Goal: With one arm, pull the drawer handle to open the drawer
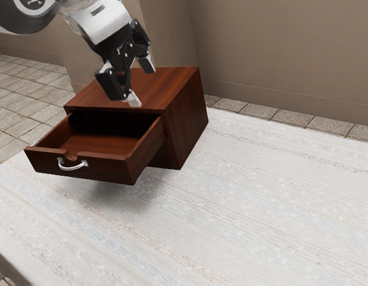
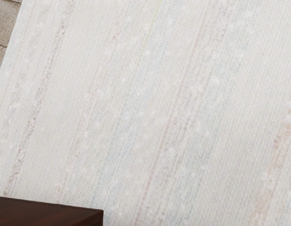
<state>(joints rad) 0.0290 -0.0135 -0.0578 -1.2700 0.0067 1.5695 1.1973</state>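
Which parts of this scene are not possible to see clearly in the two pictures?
- Exterior view: the drawer's inner back lies in shadow under the cabinet top.
- Exterior view: the arm above the end effector is cut off by the top edge.
- Wrist view: most of the cabinet is cut off by the lower edge.

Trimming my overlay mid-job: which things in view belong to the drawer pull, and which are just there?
Job: drawer, pulled out; handle; cabinet; gripper, open, above the cabinet.
Just there: table surface; tiled floor; wall.
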